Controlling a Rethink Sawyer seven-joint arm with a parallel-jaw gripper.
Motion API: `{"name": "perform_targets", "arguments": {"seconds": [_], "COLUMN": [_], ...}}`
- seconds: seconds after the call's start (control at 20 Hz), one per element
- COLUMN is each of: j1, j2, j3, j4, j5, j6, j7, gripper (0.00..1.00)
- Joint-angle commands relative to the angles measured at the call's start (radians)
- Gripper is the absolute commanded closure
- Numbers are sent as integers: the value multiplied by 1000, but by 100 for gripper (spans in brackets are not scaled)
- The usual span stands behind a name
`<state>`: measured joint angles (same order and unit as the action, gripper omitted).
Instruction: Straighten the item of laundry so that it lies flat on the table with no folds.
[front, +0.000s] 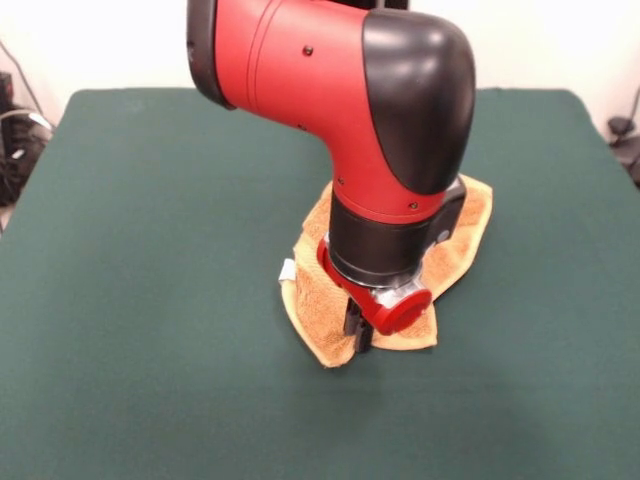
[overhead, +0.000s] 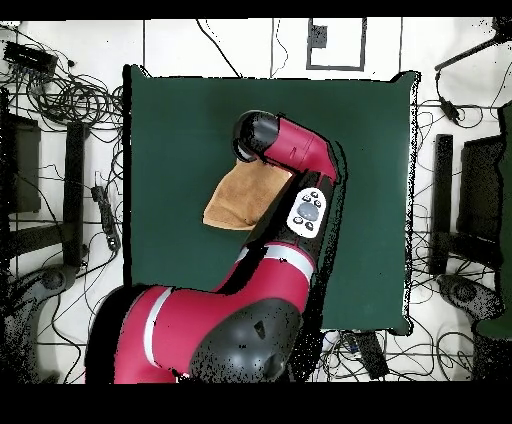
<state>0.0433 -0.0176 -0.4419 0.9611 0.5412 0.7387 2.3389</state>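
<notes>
up front only: claw (front: 358, 333) on rumpled towel (front: 312, 300), grip state unclear; overhead, arm (overhead: 290, 150) hiding it.

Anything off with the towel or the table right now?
Only the towel: it sits askew to the edges of the table, its outline uneven rather than a clean rectangle, so probably not flat. The gripper is down at its near edge. No spill or damage shows.

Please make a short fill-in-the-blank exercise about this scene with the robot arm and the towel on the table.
1. The towel lying on the table is orange-tan, and the table is covered with a dark ____ cloth.
2. In the front view, the gripper is low over the ____.
3. The small tag at the towel's edge is ____ in colour.

Missing words: green; towel; white
</notes>
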Motion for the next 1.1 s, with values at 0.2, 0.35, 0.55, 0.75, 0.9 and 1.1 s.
{"name": "perform_targets", "arguments": {"seconds": [0.2,0.35,0.55,0.75,0.9,1.1], "j1": [7,7,5,8,8,7], "j2": [-6,-7,-7,-1,7,18], "j3": [145,145,146,136,124,119], "j4": [93,93,90,75,52,20], "j5": [-2,-6,-8,-11,-12,-6], "j6": [-56,-54,-55,-48,-49,-46], "j7": [124,122,121,134,146,160], "gripper": [100,100,100,100,100,100]}}
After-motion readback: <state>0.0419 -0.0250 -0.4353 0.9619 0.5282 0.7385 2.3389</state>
